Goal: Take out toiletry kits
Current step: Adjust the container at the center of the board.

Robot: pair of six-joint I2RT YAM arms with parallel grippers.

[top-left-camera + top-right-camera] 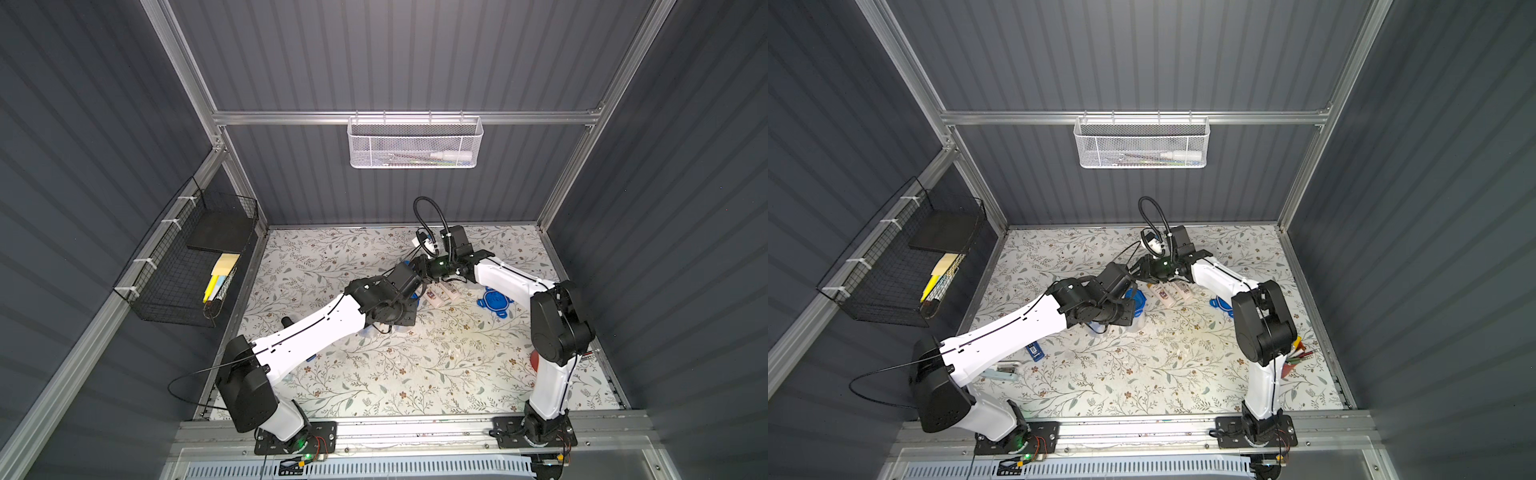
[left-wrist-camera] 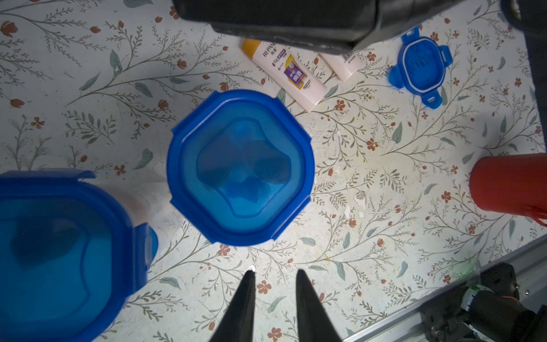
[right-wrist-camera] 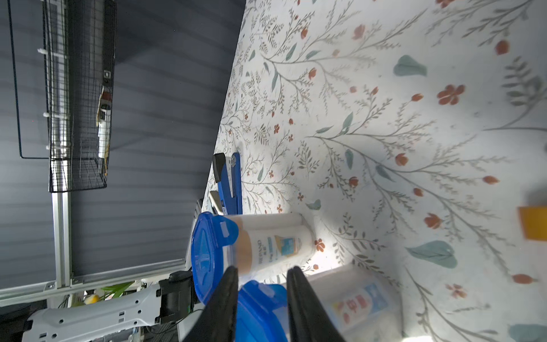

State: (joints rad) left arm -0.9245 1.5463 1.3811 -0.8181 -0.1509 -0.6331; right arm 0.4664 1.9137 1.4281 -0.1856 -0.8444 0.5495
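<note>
Left wrist view showed 2 cream bottles [image 2: 291, 77] lying side by side on the floral table [image 2: 384, 177], near its middle, between a closed blue-lidded jar [image 2: 239, 165] and a loose blue lid [image 2: 420, 68]. The left gripper [image 2: 275, 271] hung above the table, fingers parted and empty. The right gripper [image 3: 262, 268] likewise stood parted, grasping nothing, facing a clear jar [image 3: 204, 251] with a bottle [image 3: 266, 248] inside.

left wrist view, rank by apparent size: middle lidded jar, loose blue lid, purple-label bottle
1. lidded jar, clearly largest, though its top is nearer the camera
2-3. loose blue lid and purple-label bottle: too alike to rank; bottle longer, lid wider
</note>
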